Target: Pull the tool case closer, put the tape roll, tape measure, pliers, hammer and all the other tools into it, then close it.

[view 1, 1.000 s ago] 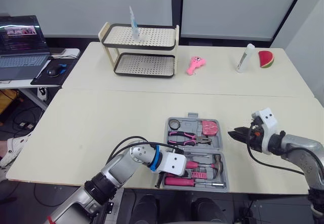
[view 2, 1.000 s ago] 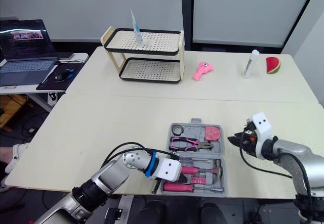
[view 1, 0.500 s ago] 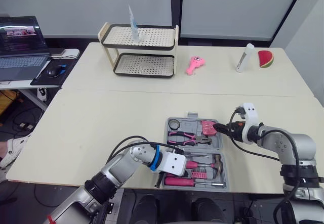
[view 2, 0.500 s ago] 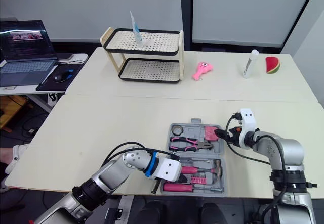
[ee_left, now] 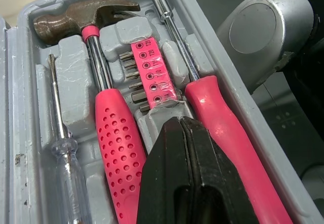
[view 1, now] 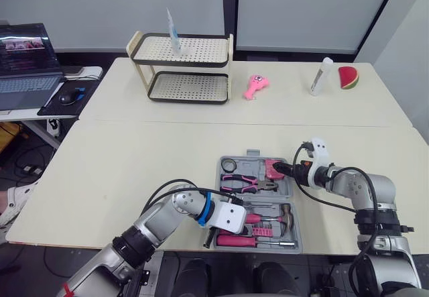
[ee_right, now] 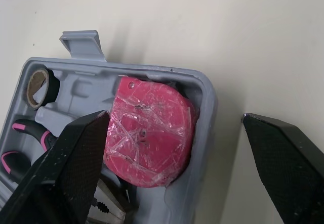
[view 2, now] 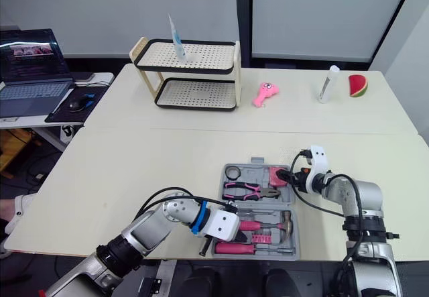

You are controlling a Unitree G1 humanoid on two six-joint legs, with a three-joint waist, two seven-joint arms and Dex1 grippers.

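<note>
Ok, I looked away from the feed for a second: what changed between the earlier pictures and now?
The right end effector swung in from the table to the right of the tool case to the case's far right corner. Its open jaws now straddle the pink tape measure and the case wall, gripping nothing. Unchanged: the left end effector, shut over the case's near half, and the tools in their slots.

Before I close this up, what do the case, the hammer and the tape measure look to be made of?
Case: grey moulded plastic, matte, with slots shaped for each tool.
Hammer: dull brownish metal head, shiny chrome-looking shaft, pink dimpled grip, likely rubber or plastic.
Tape measure: pink housing, probably plastic, under a crinkled clear film.
</note>
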